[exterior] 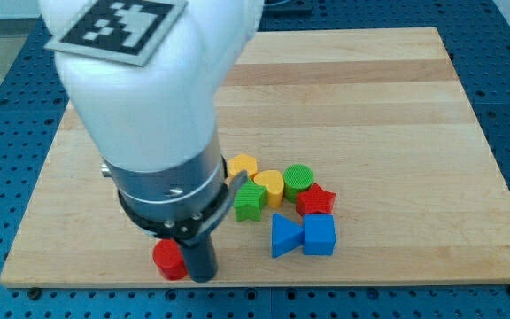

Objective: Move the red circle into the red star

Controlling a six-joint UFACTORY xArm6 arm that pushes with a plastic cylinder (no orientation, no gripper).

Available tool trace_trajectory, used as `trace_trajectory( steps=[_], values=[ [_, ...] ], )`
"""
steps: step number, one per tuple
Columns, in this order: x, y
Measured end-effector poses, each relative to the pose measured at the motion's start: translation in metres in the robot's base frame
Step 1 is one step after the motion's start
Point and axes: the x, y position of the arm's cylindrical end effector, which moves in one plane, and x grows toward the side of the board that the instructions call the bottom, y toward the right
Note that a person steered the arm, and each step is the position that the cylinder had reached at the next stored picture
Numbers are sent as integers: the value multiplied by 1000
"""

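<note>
The red circle (170,260) sits near the board's bottom edge, left of centre. My tip (202,276) is right beside it, touching or nearly touching its right side. The red star (315,200) lies to the right, in a cluster of blocks, well apart from the red circle. The big white and grey arm body (149,106) hides the board behind it.
Around the red star are a green circle (298,179), a yellow heart (269,185), a green block (250,201), a yellow block (243,166), a blue triangle (284,236) and a blue cube (320,235). The wooden board (397,106) lies on a blue perforated table.
</note>
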Motion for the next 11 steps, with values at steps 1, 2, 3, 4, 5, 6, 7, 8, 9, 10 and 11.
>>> trace_trajectory(
  steps=[1,2,3,4,5,6,7,8,9,10,11],
  values=[
    [-43,0],
    [-95,2],
    [-101,2],
    [-101,-19],
    [-101,-66],
    [-92,-126],
    [-18,-180],
    [3,-180],
    [6,-157],
    [5,-124],
    [4,-35]
  ],
)
